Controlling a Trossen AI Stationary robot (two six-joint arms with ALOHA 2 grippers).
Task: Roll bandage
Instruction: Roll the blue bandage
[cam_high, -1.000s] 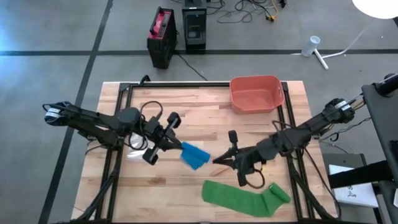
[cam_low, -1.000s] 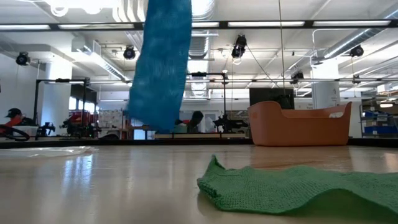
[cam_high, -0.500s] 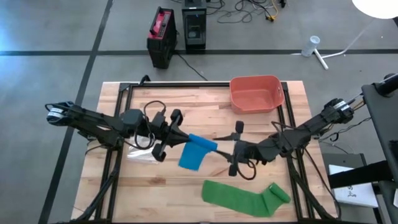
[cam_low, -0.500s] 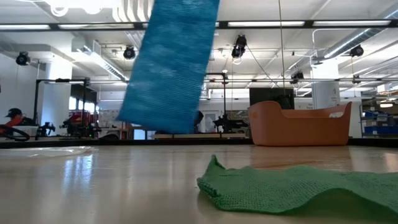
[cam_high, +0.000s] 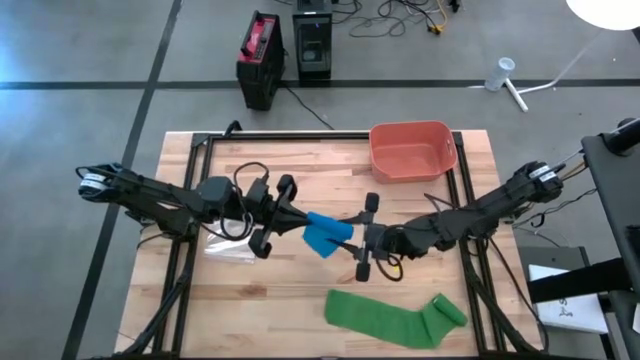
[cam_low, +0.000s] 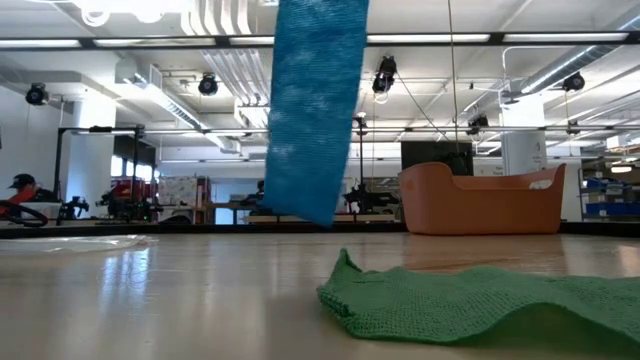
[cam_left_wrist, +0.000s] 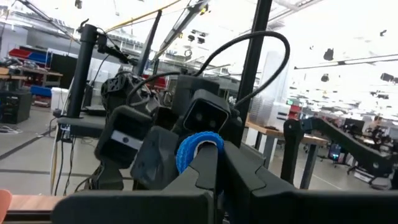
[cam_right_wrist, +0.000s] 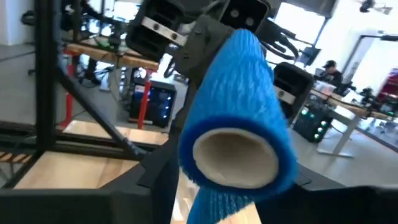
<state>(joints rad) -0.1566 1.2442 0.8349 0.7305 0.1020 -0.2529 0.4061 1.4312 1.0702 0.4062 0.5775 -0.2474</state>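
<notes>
Two grippers met mid-table at blue bandage roll (cam_high: 322, 234), held clear of tabletop. Left gripper (cam_high: 290, 222) clamped shut on roll's one end; blue roll end seen right at its fingertips in left wrist view. Right gripper (cam_high: 362, 240) set at opposite end, jaws part open around cardboard core; firm grip not confirmed. Loose tail (cam_low: 312, 110) hangs below jaws. Judged light, soft, stretchy knit, limp in tail; stiff core ends judged best hold. Green bandage (cam_high: 395, 317) lies flat, well apart from both jaws.
</notes>
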